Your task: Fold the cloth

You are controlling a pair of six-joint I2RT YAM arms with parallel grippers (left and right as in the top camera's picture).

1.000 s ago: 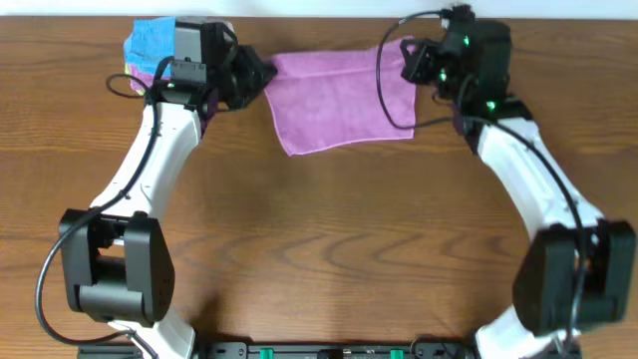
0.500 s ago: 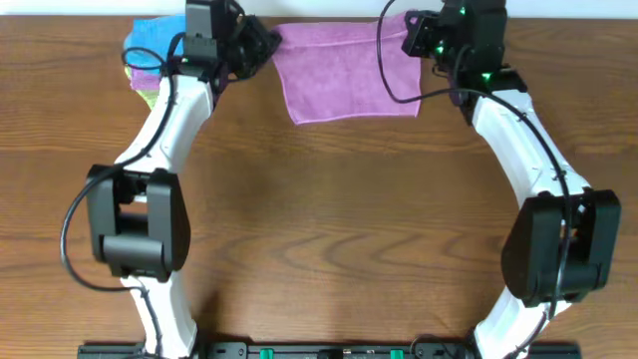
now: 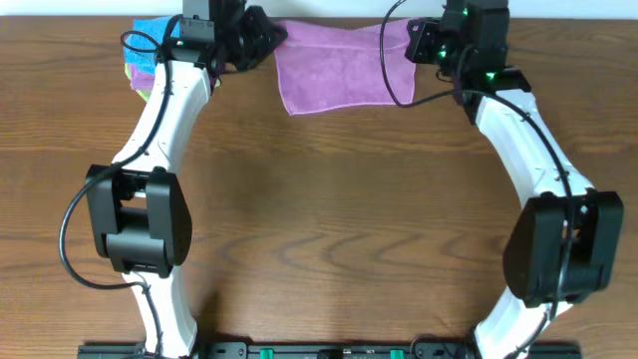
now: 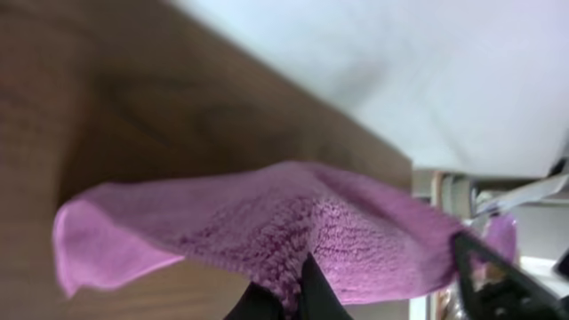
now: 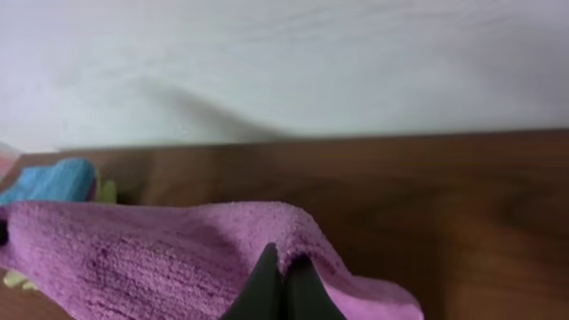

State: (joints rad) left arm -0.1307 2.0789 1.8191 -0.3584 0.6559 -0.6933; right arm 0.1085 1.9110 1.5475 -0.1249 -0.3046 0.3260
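Note:
The lilac-purple cloth (image 3: 334, 68) lies stretched at the far edge of the table, between both arms. My left gripper (image 3: 276, 36) is shut on its far left corner; in the left wrist view the cloth (image 4: 356, 236) bunches between my dark fingers (image 4: 313, 289) and hangs lifted above the wood. My right gripper (image 3: 409, 42) is shut on the far right corner. The right wrist view has a fold of cloth (image 5: 160, 253) pinched between the fingertips (image 5: 267, 280). The cloth's near edge rests on the table.
A stack of folded cloths, bright blue on top (image 3: 150, 35), sits at the far left behind my left arm, and its blue edge (image 5: 53, 182) also shows in the right wrist view. The wooden table (image 3: 329, 219) ends at a white wall just beyond the cloth.
Both grippers have carried the cloth's held edge toward the table's far edge, and the cloth has slid that way with them. The left arm has straightened and reached further back.

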